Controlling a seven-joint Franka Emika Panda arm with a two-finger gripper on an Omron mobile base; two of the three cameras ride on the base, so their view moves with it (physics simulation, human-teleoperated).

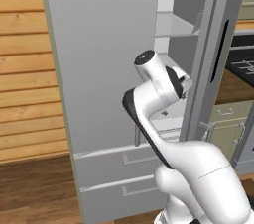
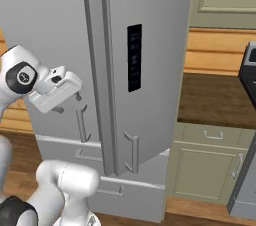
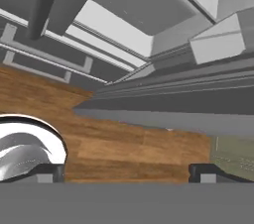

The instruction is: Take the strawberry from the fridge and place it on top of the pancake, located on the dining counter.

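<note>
Still no strawberry in sight; we judge it sits inside the fridge (image 1: 114, 69), beyond the claw (image 3: 126, 171), through the door gap ahead. Claw spread wide, holding nothing, pointing down at the floor (image 3: 124, 143).

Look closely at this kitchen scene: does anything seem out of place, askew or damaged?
Nothing looks damaged or spilled. The fridge has one door standing ajar, which exposes white shelves, and the open pincer is beside it.
</note>
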